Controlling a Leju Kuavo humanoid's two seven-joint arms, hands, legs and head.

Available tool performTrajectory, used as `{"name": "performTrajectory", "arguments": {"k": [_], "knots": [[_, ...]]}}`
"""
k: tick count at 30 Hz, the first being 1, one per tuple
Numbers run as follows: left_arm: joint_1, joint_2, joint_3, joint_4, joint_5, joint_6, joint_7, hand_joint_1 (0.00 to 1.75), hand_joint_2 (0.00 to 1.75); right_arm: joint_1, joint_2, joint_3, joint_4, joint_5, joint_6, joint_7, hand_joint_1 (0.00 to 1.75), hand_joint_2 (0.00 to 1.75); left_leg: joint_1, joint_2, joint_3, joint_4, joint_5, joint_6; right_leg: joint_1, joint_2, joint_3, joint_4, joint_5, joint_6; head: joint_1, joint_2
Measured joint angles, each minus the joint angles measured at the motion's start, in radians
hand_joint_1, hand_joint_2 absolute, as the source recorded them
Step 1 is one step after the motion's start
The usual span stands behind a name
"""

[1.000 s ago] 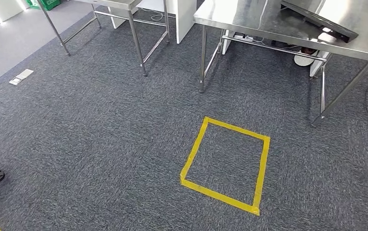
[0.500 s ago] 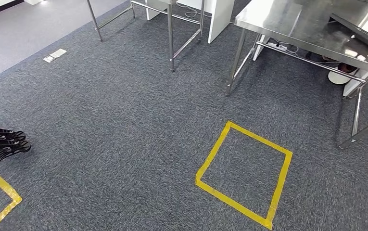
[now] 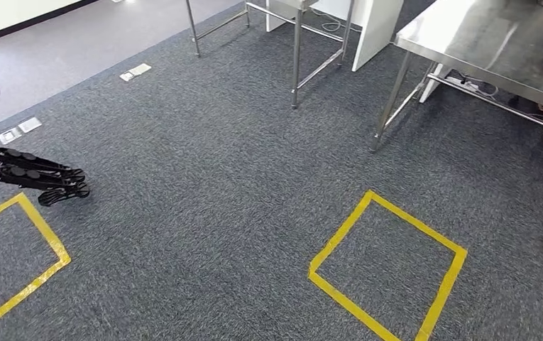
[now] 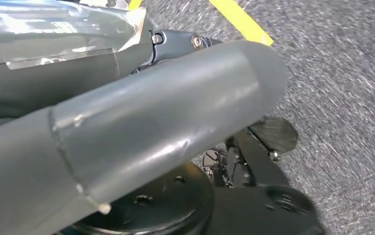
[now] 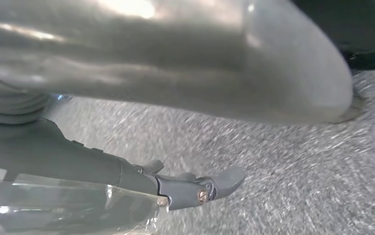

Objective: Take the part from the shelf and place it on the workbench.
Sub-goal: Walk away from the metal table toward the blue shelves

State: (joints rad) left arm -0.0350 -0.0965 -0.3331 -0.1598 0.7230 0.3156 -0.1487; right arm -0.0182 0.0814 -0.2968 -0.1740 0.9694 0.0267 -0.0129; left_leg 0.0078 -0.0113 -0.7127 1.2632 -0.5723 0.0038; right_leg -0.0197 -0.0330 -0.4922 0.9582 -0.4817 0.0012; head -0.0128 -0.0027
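Camera pans left since earlier: yellow tape square (image 3: 387,268) drifts right, steel-topped table (image 3: 499,50) slides off; robot's turning, prob. toward shelf. Left robot hand (image 3: 41,177) fingers straight, empty. Wrist views: right robot hand (image 5: 195,188) empty, part unseen.

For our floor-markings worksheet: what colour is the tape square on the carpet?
Yellow: the tape square shows best in the head view, on dark grey carpet.

Grey carpet floor (image 3: 204,213) bears two yellow tape squares, one (image 3: 387,264) near the steel bench (image 3: 481,50), one (image 3: 20,263) at the left edge; the bench's legs stand on it; small plates (image 3: 135,71) lie beside the paler strip.
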Motion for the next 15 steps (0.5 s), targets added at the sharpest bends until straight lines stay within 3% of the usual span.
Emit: {"name": "performTrajectory", "arguments": {"k": [1, 2, 3, 5, 7, 9, 10, 12, 13, 15], "knots": [[0.001, 0.0, 0.0, 0.0, 0.0, -0.002, 0.002, 0.0, 0.0, 0.001, -0.001, 0.0, 0.0, 0.0, 0.002, 0.0, 0.0, 0.0, 0.005, 0.005, -0.012, 0.027, -0.003, -0.005, 0.0, -0.015, -0.003, 0.0, 0.0, 0.0, 0.0, 0.0], [0.002, 0.0, 0.0, 0.0, 0.0, -0.003, 0.004, 0.0, 0.0, 0.002, -0.002, 0.001, 0.0, 0.0, 0.003, 0.0, 0.0, 0.0, 0.01, 0.011, -0.002, 0.012, 0.012, -0.009, -0.001, -0.029, -0.005, 0.0, -0.001, 0.001, 0.0, 0.0], [0.002, 0.001, 0.0, 0.0, 0.0, -0.003, 0.005, 0.0, 0.0, 0.002, -0.003, 0.002, 0.0, 0.0, 0.004, 0.0, 0.0, 0.0, 0.015, 0.02, 0.029, -0.041, 0.04, -0.012, -0.002, -0.042, -0.007, 0.0, -0.003, 0.004, 0.0, 0.0], [-0.001, 0.001, 0.0, 0.0, 0.0, -0.004, 0.006, 0.0, 0.0, 0.002, -0.004, 0.004, 0.0, 0.001, 0.004, 0.0, 0.0, 0.0, 0.02, 0.066, 0.116, -0.185, 0.091, -0.015, 0.001, -0.064, -0.002, 0.004, -0.009, 0.014, 0.0, 0.0], [-0.006, 0.0, 0.0, -0.001, 0.0, -0.005, 0.006, 0.0, 0.0, 0.002, -0.006, 0.006, 0.0, 0.001, 0.005, 0.0, 0.0, 0.0, 0.015, 0.092, 0.156, -0.255, 0.107, -0.005, 0.008, -0.083, 0.006, 0.007, -0.015, 0.029, 0.005, 0.0], [-0.006, 0.0, 0.0, -0.001, 0.0, -0.005, 0.007, 0.0, 0.0, -0.001, -0.008, 0.007, 0.0, 0.001, 0.005, 0.0, 0.0, 0.0, 0.005, 0.071, 0.151, -0.259, 0.112, 0.014, 0.009, -0.103, 0.012, 0.007, -0.016, 0.044, 0.011, 0.0], [-0.005, 0.001, 0.0, -0.001, 0.0, -0.005, 0.007, 0.0, 0.0, -0.004, -0.008, 0.007, 0.0, 0.001, 0.005, 0.0, 0.0, 0.0, 0.003, 0.06, 0.15, -0.262, 0.116, 0.023, 0.006, -0.096, 0.013, 0.011, -0.02, 0.05, 0.011, 0.0], [-0.003, 0.001, 0.0, -0.001, 0.0, -0.004, 0.008, 0.0, 0.0, -0.005, -0.008, 0.008, 0.0, 0.002, 0.005, 0.0, 0.0, 0.0, 0.004, 0.037, 0.146, -0.267, 0.126, 0.041, 0.0, -0.041, -0.013, 0.068, -0.054, 0.052, 0.013, 0.0], [-0.004, 0.001, 0.0, -0.001, 0.0, -0.004, 0.008, 0.0, 0.0, -0.004, -0.008, 0.009, 0.001, 0.002, 0.005, 0.0, 0.0, 0.0, 0.004, 0.024, 0.143, -0.268, 0.13, 0.047, -0.003, -0.006, -0.044, 0.13, -0.085, 0.049, 0.015, 0.0], [-0.005, 0.001, 0.0, -0.001, 0.0, -0.007, 0.009, 0.0, 0.0, 0.001, -0.008, 0.01, 0.002, 0.002, 0.006, 0.0, 0.0, 0.0, -0.001, -0.006, 0.136, -0.268, 0.134, 0.055, 0.0, 0.025, -0.115, 0.272, -0.14, 0.045, 0.015, 0.0]]}}
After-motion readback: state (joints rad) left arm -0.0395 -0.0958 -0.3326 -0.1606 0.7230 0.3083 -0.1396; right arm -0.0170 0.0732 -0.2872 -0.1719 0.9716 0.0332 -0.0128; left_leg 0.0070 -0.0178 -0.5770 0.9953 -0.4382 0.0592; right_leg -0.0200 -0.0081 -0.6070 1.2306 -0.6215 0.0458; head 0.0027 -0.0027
